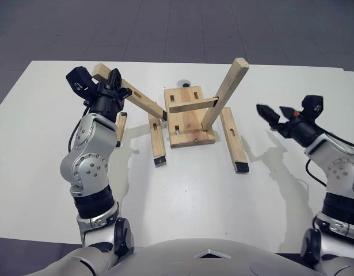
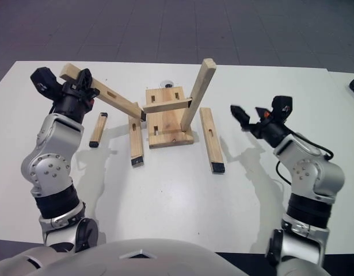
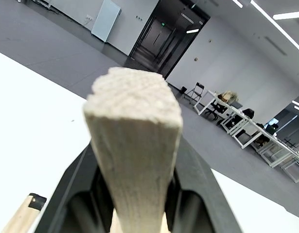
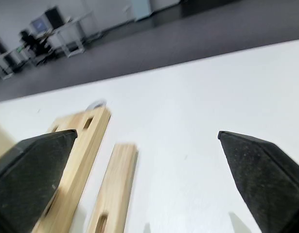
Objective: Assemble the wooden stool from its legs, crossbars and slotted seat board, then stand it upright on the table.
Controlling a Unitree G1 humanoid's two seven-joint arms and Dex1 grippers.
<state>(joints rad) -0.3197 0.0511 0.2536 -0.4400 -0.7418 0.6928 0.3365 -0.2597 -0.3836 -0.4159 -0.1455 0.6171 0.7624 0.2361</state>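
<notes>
Seat board (image 1: 187, 123) holds leaning leg (image 1: 225, 92) (crossbar (image 1: 191, 105) attached); left hand (image 1: 115, 86) grips second leg (image 1: 143, 99).

bare table (image 1: 182, 201) in front, upright leg (image 1: 225, 92) over seat board (image 1: 185, 123)

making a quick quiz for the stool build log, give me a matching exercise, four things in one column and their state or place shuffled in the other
Things:
1. left gripper
2. right gripper
3. seat board
4. short crossbar

States or places:
A. open, holding nothing, above the table
B. lying loose, the leftmost piece resting on the table
C. shut on a slotted leg
D. flat on the table with one leg rising from it

Pairs: 1-C, 2-A, 3-D, 4-B
</notes>
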